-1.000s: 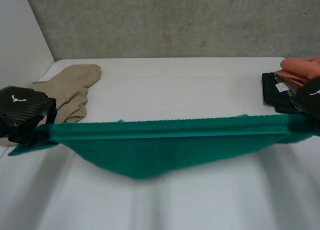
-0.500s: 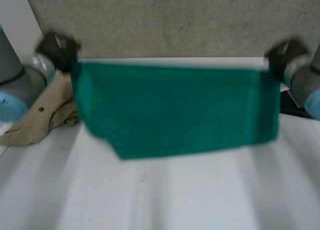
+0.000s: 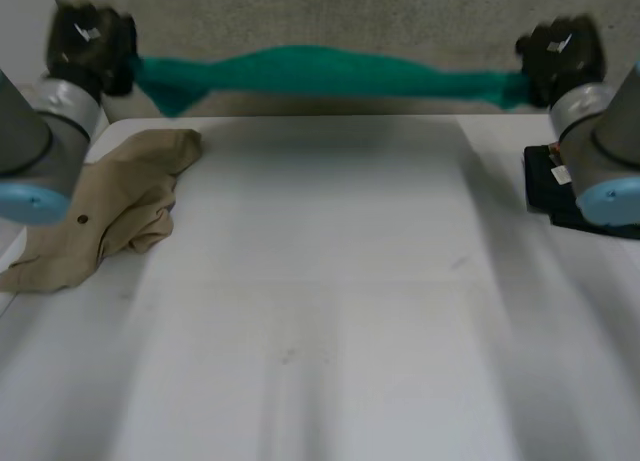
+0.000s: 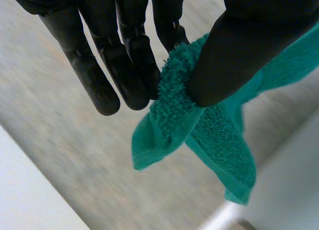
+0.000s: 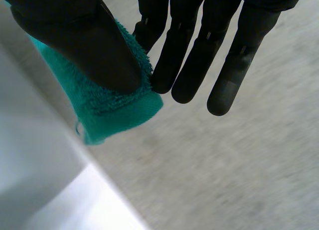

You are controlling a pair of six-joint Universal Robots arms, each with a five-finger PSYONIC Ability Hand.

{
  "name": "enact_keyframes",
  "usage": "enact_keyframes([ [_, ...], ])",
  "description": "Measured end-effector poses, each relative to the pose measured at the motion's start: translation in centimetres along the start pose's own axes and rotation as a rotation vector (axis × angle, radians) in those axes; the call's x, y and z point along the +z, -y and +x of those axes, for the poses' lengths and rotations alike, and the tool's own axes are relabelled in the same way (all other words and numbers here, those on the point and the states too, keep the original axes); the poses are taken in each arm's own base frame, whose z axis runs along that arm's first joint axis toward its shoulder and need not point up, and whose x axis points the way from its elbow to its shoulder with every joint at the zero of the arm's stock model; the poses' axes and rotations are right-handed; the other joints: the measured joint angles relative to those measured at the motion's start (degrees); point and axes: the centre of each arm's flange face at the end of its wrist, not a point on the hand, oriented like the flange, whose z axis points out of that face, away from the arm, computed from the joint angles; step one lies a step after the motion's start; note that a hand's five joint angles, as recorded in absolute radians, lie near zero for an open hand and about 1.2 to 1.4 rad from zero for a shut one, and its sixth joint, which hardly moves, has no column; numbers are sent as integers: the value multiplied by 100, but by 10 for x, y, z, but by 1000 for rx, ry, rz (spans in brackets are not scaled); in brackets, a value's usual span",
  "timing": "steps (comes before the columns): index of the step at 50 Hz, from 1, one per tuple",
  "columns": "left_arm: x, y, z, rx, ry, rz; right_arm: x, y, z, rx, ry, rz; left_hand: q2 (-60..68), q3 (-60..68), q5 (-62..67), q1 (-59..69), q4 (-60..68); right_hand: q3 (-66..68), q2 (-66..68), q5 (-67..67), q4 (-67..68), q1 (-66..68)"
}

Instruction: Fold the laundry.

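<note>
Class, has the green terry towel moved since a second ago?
Yes: the green terry towel rose from over the white table to across the grey wall behind it.

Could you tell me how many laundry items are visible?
3: green towel stretched in the air; beige garment on the table's left; black garment at its right edge. Others may be hidden.

The head camera sits high at the near side, midway between left and right, and looks down across the table point(image 3: 320, 311) to the far wall point(image 3: 330, 16). Each wrist camera looks close along its own palm, one at the left hand point(image 4: 117, 55), one at the right hand point(image 5: 194, 50). All three share the towel point(image 3: 320, 71): the head view takes its whole span, and each wrist view one pinched end.
</note>
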Motion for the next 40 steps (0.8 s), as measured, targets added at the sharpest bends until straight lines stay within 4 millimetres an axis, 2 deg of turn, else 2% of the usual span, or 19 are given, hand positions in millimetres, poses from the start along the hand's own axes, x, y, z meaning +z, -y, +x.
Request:
enact_keyframes([
  [2, -7, -16, 10, -3, -33, -55, -3, -13, -11, -8, 35, -47, 0, 0, 3, 0, 0, 0, 0, 0, 0, 0],
  [7, -40, -62, 39, 16, -139, -265, -20, -50, -38, -45, 140, -198, 0, 0, 3, 0, 0, 0, 0, 0, 0, 0],
  [9, -49, -70, 44, 24, -162, -309, -25, -57, -43, -54, 164, -233, 0, 0, 3, 0, 0, 0, 0, 0, 0, 0],
  [10, -63, -78, 49, 38, -195, -370, -35, -66, -47, -68, 202, -292, 0, 0, 3, 0, 0, 0, 0, 0, 0, 0],
  [11, -63, -78, 49, 38, -195, -370, -35, -66, -47, -68, 202, -292, 0, 0, 3, 0, 0, 0, 0, 0, 0, 0],
  [12, -83, -84, 55, 57, -239, -444, -48, -73, -49, -81, 242, -358, 0, 0, 3, 0, 0, 0, 0, 0, 0, 0],
  [14, -103, -83, 58, 74, -278, -506, -66, -77, -46, -96, 288, -442, 0, 0, 3, 0, 0, 0, 0, 0, 0, 0],
  [18, -146, -70, 58, 110, -354, -612, -100, -77, -34, -129, 355, -582, 0, 0, 3, 0, 0, 0, 0, 0, 0, 0],
  [23, -209, -47, 48, 184, -474, -778, -167, -71, -10, -263, 519, -793, 0, 0, 3, 0, 1, 0, 0, 0, 0, 0],
  [26, -235, -36, 42, 227, -553, -859, -190, -68, -1, -352, 595, -825, 0, 0, 3, 0, 1, 0, 0, 0, 0, 0],
  [28, -245, -30, 38, 248, -606, -890, -198, -67, 2, -404, 620, -816, 0, 0, 3, 0, 1, 0, 0, 0, 0, 0],
  [32, -243, -24, 37, 253, -653, -876, -194, -69, 3, -437, 608, -781, 0, 0, 3, 0, 3, 0, 0, 0, 0, 0],
  [40, -175, -38, 52, 217, -521, -691, -136, -92, -16, -304, 445, -712, 0, 0, 29, 0, 16, 0, 0, 1, 0, 0],
])
